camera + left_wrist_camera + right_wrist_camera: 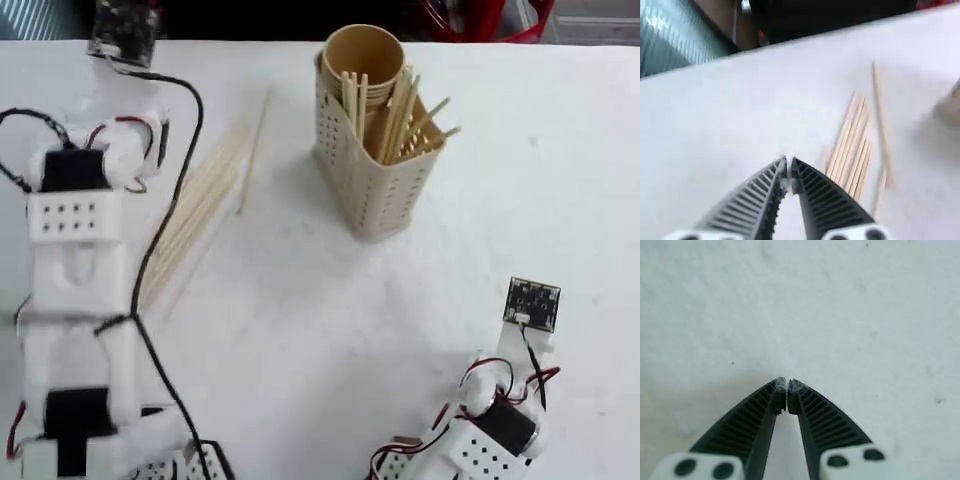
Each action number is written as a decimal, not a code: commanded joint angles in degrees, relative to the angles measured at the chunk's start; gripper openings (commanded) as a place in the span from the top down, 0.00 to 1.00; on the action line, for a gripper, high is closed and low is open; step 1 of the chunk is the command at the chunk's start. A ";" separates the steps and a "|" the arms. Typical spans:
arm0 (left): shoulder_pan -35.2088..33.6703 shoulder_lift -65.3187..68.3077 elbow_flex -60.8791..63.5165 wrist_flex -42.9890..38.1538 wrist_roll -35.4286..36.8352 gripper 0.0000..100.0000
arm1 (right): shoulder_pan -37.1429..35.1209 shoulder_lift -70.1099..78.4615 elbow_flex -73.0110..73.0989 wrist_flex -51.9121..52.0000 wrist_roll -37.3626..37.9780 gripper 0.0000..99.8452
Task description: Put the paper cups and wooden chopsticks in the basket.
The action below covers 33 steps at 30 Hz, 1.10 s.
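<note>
A cream perforated basket (375,185) stands at the back middle of the table. A stack of paper cups (362,60) and several wooden chopsticks (410,120) stick out of it. A loose bundle of chopsticks (200,205) lies on the table left of the basket, with one chopstick (253,150) lying apart beside it. My left gripper (788,162) is shut and holds nothing, just beside the bundle of chopsticks (852,147) and the single chopstick (882,120). Above bare white table, my right gripper (787,385) is shut with nothing in it.
The left arm (75,250) stretches along the table's left side, its black cable (165,230) lying over the loose chopsticks. The right arm (500,425) sits folded at the front right corner. Red and dark objects (485,18) lie beyond the far edge.
</note>
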 commanded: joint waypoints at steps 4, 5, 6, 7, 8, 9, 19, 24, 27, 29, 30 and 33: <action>0.40 18.77 -3.78 9.23 -13.71 0.84 | 0.22 -0.48 0.53 0.31 0.53 0.98; 1.54 20.09 -4.66 8.44 -13.71 0.84 | 0.22 -0.48 0.53 0.31 0.53 0.98; 2.86 21.14 -5.36 7.30 -13.19 0.84 | 0.22 -0.48 0.53 0.31 0.53 0.98; 4.18 22.20 -5.89 5.98 -11.78 0.84 | 0.22 -0.48 0.53 0.31 0.53 0.98; 5.76 22.99 -6.15 4.48 -9.93 0.84 | 0.22 -0.48 0.53 0.31 0.53 0.98; 7.60 23.78 -6.15 2.99 -8.62 0.84 | 0.22 -0.48 0.53 0.31 0.53 0.98; 14.99 35.30 -8.97 -8.53 1.14 0.84 | 0.22 -0.48 0.53 0.31 0.53 0.98; 14.73 41.10 -13.80 -7.03 2.02 0.84 | 0.22 -0.48 0.53 0.31 0.53 0.98; 14.64 43.30 -15.65 -5.01 2.02 0.84 | 0.22 -0.48 0.53 0.31 0.53 0.98; 14.73 45.05 -16.18 -4.75 2.11 0.84 | 0.22 -0.48 0.53 0.31 0.53 0.98; 14.64 45.85 -16.26 -4.75 2.20 0.84 | 0.22 -0.48 0.53 0.31 0.53 0.98; 14.37 46.99 -16.26 -4.75 4.31 0.84 | 0.22 -0.48 0.53 0.31 0.53 0.98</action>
